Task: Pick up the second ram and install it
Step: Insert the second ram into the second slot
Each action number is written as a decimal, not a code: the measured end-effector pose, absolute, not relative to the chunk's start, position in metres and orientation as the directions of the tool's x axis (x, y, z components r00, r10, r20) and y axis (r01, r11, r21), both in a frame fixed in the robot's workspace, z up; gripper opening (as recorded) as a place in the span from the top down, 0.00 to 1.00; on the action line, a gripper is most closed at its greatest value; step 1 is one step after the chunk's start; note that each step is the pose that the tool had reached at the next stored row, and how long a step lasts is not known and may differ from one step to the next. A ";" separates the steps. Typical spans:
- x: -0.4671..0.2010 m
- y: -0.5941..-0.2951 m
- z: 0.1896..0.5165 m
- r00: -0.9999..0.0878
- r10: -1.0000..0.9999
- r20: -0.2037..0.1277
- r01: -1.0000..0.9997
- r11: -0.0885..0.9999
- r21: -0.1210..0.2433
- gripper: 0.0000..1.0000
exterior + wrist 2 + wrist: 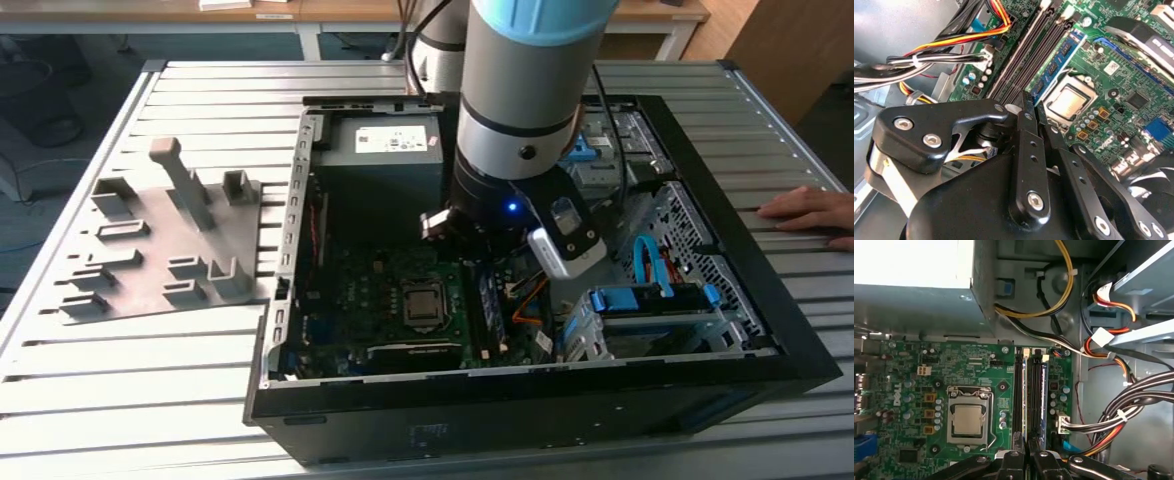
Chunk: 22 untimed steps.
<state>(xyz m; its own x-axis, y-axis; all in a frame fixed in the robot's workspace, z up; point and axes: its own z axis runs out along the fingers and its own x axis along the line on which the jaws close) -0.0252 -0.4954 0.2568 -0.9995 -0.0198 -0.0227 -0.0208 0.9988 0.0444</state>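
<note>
The second ram (1056, 60) stands on edge at the bank of memory slots (1034, 390) beside the CPU socket (968, 417), on the socket's side of that bank. Its long axis runs along the slots, straight away from the gripper (1027, 460). In both wrist views the stick's near end comes right up to the gripper. Its thin edge lies in line with the slit between the jaws, not across it, and nothing stands between the two. Whether the jaws pinch the stick or have let it go, I cannot tell. The stick lies parallel to the neighbouring slots. How high it is over the motherboard (1134, 90), and whether it is in its slot yet, is not clear.

In the exterior view the arm (521, 110) drops almost upright into the open PC case (534, 400). Its wrist is low over the board, just to the exterior view's right of the socket, and the tool points down. The grey holder tray (160, 250) lies on the slatted table (134, 400) to the exterior view's left of the case, well apart from the gripper. A person's hand (807, 210) rests on the table at the exterior view's right, beside the case and apart from the arm
</note>
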 end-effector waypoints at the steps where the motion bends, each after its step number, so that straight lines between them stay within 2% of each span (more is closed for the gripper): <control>1: -0.025 -0.496 0.255 -1.000 -0.016 -0.023 -0.017 0.999 0.044 0.86; 22: -0.025 -0.496 0.225 -0.998 0.059 -0.025 0.057 0.997 0.042 0.86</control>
